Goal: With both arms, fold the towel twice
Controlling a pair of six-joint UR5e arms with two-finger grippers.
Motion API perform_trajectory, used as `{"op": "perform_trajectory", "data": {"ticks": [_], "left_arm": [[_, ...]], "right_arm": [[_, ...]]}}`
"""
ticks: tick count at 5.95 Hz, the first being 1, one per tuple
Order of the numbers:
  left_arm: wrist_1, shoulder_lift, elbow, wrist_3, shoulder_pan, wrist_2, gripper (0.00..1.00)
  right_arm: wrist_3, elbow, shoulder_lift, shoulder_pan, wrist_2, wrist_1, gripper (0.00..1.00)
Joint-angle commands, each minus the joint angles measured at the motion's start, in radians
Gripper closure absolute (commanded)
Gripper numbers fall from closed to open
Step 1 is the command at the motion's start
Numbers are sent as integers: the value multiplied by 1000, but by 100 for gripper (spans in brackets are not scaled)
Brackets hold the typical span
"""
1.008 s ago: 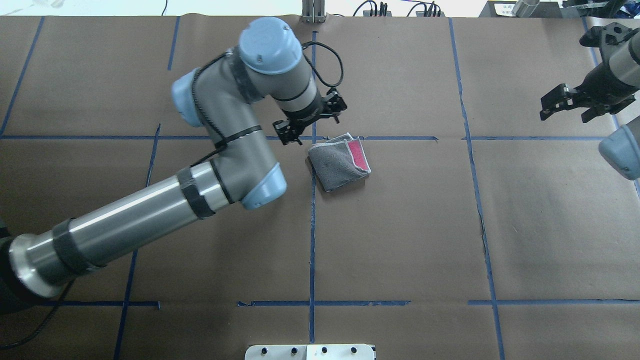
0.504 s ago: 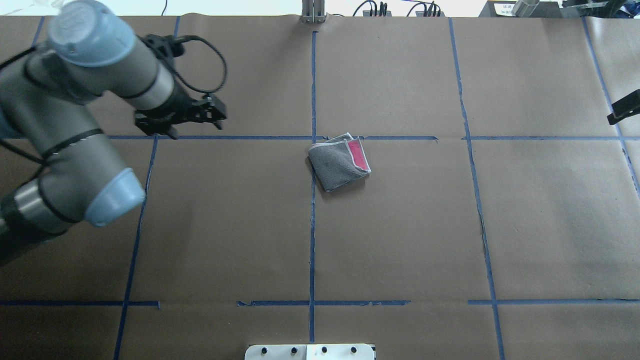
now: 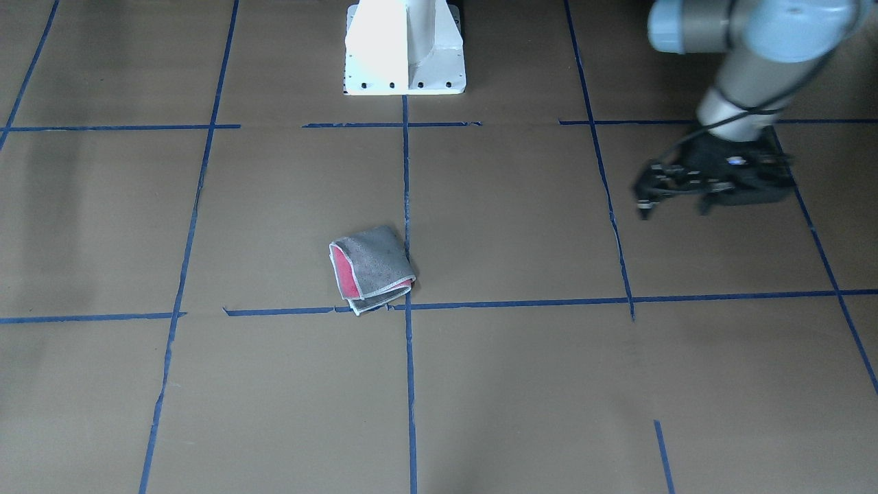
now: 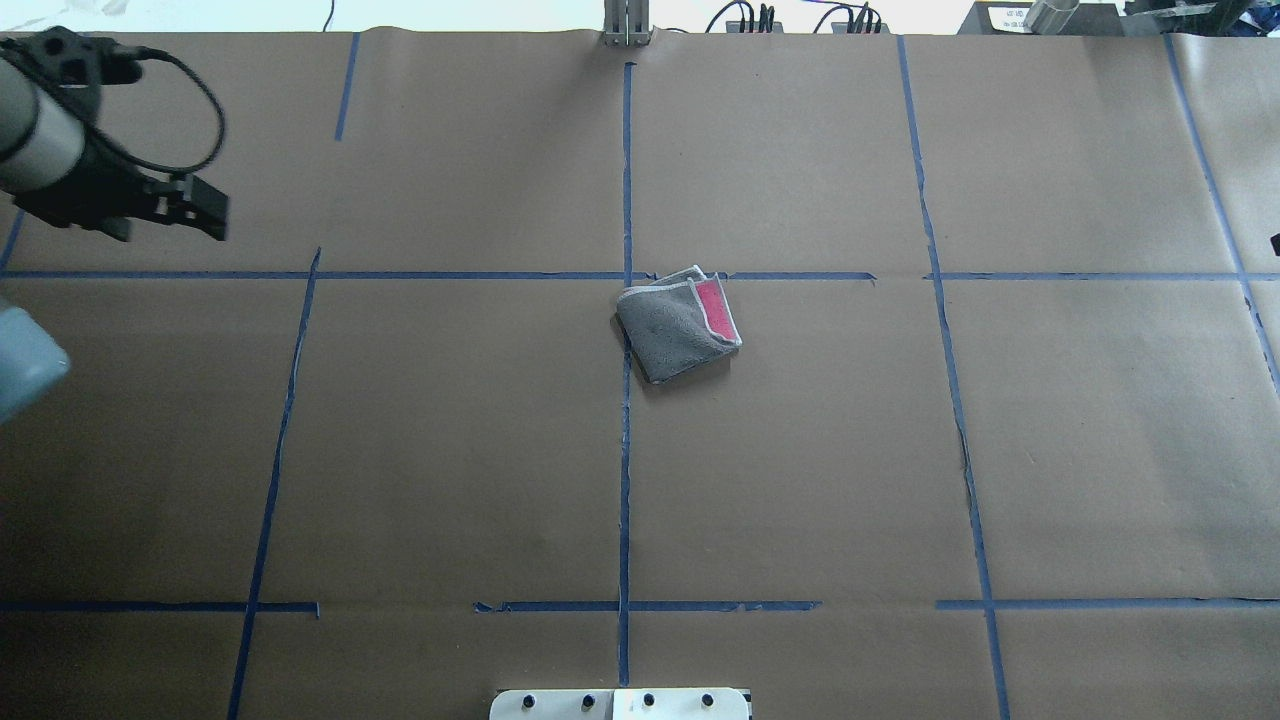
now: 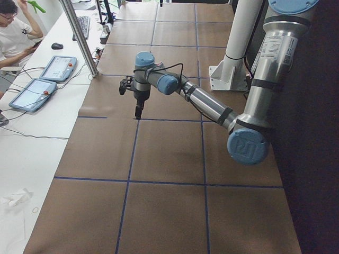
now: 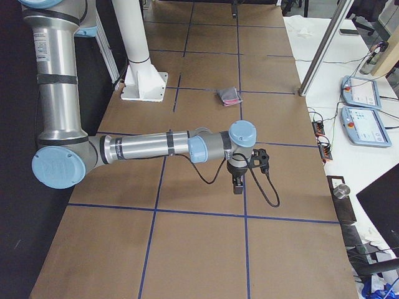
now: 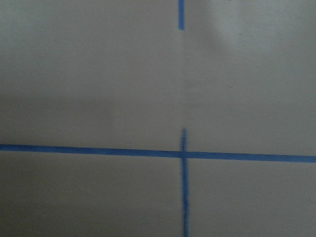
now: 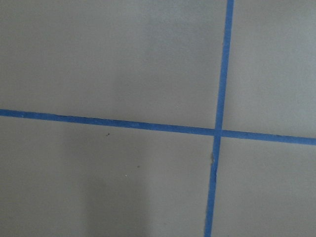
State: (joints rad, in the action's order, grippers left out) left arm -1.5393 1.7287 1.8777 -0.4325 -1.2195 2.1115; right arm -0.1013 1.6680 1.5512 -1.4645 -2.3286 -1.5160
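Note:
The towel [image 4: 678,322] lies folded into a small grey square at the table's middle, with a strip of its pink-red face and whitish border showing on one side. It also shows in the front-facing view [image 3: 372,269] and the right view [image 6: 229,95]. My left gripper [image 4: 168,224] is open and empty, far to the towel's left near the table's edge; it also shows in the front-facing view [image 3: 672,204]. My right gripper [image 6: 237,184] hangs over the table's right end, far from the towel; I cannot tell whether it is open or shut.
The brown paper table carries a grid of blue tape lines [image 4: 625,450]. The white pedestal base [image 3: 405,51] stands at the robot's side. A side desk holds tablets [image 5: 58,66] with a seated person [image 5: 13,32] and a metal post [image 5: 79,37].
Both arms have swung outward from the towel: the left gripper from beside it to the far left edge, the right almost out of the overhead view. The towel has not moved.

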Motion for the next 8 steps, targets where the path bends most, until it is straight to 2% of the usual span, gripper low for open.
{"op": "perform_trajectory", "data": {"ticks": [1,2,3,4,5,6,8], "left_arm": [[66,-24,-209,484,-278,128,0],[164,-20,-277,646,-343,130,0],[227,-35,-287,662,-385,156,0],[217,-120,-279,661,-388,207,0],[217,-124,-291,658,-388,209,0],[217,-142,-311,658,-387,232,0],[184,-167,-309,653,-387,266,0]], "right_arm": [[240,-2,18,-88,-1,-137,0],[244,-4,35,-109,0,-145,0],[238,-14,24,-105,5,-144,0],[244,-45,29,-105,-17,-136,0],[242,-82,33,-105,-44,-135,0],[244,-108,50,-112,-114,-133,0],[244,-106,64,-166,-135,-135,0]]}}
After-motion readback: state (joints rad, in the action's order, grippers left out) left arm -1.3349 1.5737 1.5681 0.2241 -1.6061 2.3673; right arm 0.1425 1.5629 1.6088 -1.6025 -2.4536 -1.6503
